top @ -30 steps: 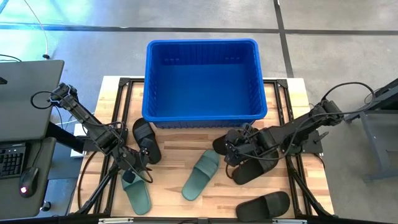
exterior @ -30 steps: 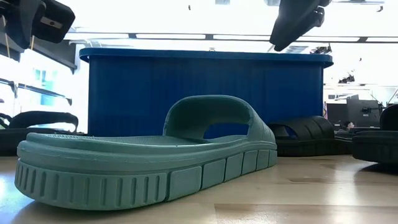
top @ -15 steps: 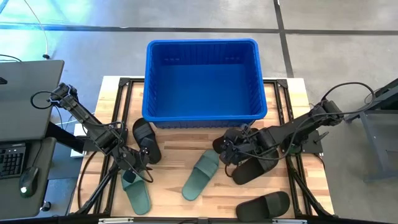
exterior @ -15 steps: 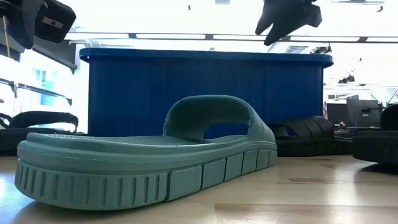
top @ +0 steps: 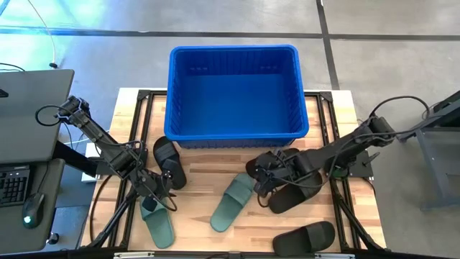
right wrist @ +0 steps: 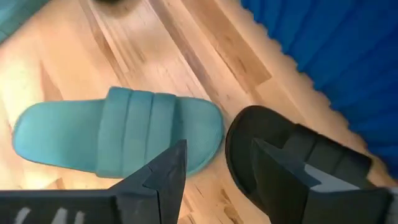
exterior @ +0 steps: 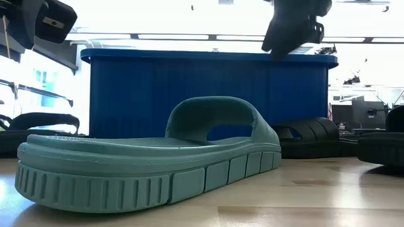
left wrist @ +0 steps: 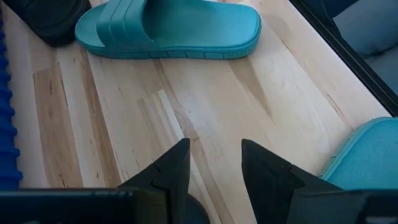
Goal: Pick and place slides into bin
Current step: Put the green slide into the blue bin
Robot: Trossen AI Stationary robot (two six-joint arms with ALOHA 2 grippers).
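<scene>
Slides lie scattered on the counter (top: pixel 215 237) in front of the bin (top: pixel 233 50), none inside it yet. They look like light, springy rubber, grippy rather than slick and hard to damage; the wide strap arching over each sole is the natural place to pinch, or else the sole's thick edge.

2 are sage green: the middle green slide (top: pixel 231 203) with ribbed sides, and another green slide (top: pixel 157 224) near the front left corner. 4 are black: one (top: pixel 169 161) by the bin's front left, one (top: pixel 253 167) by the bin's front, one (top: pixel 291 198) under the right arm, one (top: pixel 304 238) at the front right.

The right tool (top: pixel 261 180) hangs above the gap between the middle green slide's toe and the black slide by the bin, fingers spread and pinching nothing. The left tool (top: pixel 157 188) hovers well above the counter by the corner green slide, also spread and empty.

The bin is bright blue with ribbed walls.
</scene>
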